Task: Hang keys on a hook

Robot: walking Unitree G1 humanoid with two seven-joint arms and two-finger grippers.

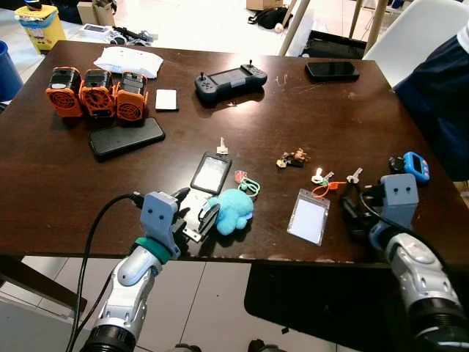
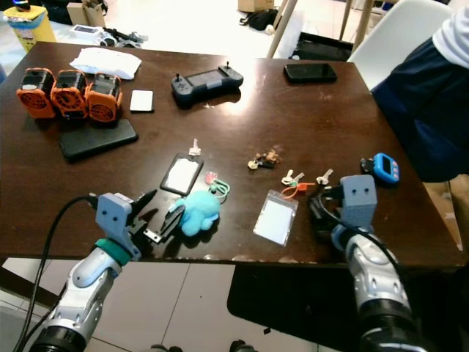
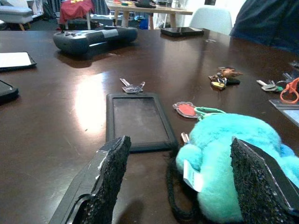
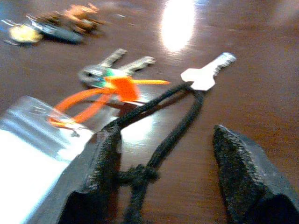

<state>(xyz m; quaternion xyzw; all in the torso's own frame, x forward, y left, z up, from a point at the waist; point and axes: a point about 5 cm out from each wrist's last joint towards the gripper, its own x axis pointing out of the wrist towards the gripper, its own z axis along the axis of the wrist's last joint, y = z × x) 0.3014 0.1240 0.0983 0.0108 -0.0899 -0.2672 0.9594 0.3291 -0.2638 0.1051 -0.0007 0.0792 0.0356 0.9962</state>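
- Where the dark glossy wooden desk [image 1: 293,110] meets its near edge, a fluffy turquoise plush [image 1: 233,210] lies beside a flat black card holder [image 1: 211,173].
- A clear plastic badge sleeve [image 1: 308,216], a small charm cluster [image 1: 293,158] and a handheld console [image 1: 230,78] lie around.
- The left claw [image 1: 194,216], released, is beside the plush.
- The right claw [image 4: 163,175], released near the desk's right edge, has a flat silver key [image 4: 208,72] on a black cord [image 4: 159,140] just ahead, the cord running between its rough-textured fingers; orange-tagged keys [image 4: 110,79] lie beside.

A lived-in room: cluttered wooden table [image 1: 66,213], game console [image 1: 230,78], phones, white chair [image 1: 421,29].
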